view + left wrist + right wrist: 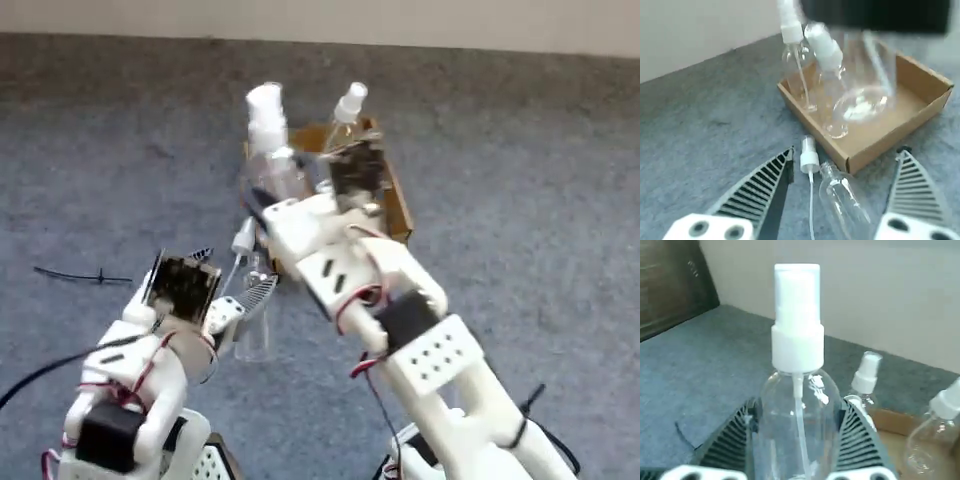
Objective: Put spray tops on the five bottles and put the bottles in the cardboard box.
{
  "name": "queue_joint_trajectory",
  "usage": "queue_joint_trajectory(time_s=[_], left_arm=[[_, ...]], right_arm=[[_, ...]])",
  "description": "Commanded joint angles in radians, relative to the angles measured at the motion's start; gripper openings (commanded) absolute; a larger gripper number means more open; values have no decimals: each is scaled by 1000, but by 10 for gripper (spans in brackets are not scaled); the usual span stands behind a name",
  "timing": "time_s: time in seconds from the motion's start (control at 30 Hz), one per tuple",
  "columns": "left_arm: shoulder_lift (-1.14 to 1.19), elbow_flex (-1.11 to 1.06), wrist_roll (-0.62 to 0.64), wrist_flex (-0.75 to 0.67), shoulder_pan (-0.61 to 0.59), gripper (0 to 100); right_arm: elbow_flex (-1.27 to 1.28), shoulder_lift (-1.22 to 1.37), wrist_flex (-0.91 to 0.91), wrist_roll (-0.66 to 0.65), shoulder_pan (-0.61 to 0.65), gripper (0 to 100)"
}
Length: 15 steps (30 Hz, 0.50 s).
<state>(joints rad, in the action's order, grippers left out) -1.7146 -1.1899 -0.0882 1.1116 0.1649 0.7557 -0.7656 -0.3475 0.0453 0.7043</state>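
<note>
Plastic capped bottle: your right gripper is clamping it, likely needing lowering into the cardboard box; your left gripper is gaping over the uncapped bottle.

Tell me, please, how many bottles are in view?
5: one bottle in the right fingers, three capped bottles in the box, one uncapped bottle on the carpet by the left fingers.
</note>
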Motion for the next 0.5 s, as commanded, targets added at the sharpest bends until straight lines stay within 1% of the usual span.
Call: queue_joint_trajectory(time_s=[0.0,0.13,0.27,0.37,0.47], left_arm=[[-50,-10,3,-43,28,297],[-50,-41,5,-98,22,295],[-50,-122,-3,-170,15,295],[-50,-140,-3,-181,-18,295],[-50,-142,-3,-180,-28,295]], right_arm=[[-74,16,22,-15,68,4],[-85,15,-104,-15,116,4],[-122,-31,-232,-17,124,4],[-170,-70,-349,-18,122,4],[-185,-97,-378,-18,120,4]])
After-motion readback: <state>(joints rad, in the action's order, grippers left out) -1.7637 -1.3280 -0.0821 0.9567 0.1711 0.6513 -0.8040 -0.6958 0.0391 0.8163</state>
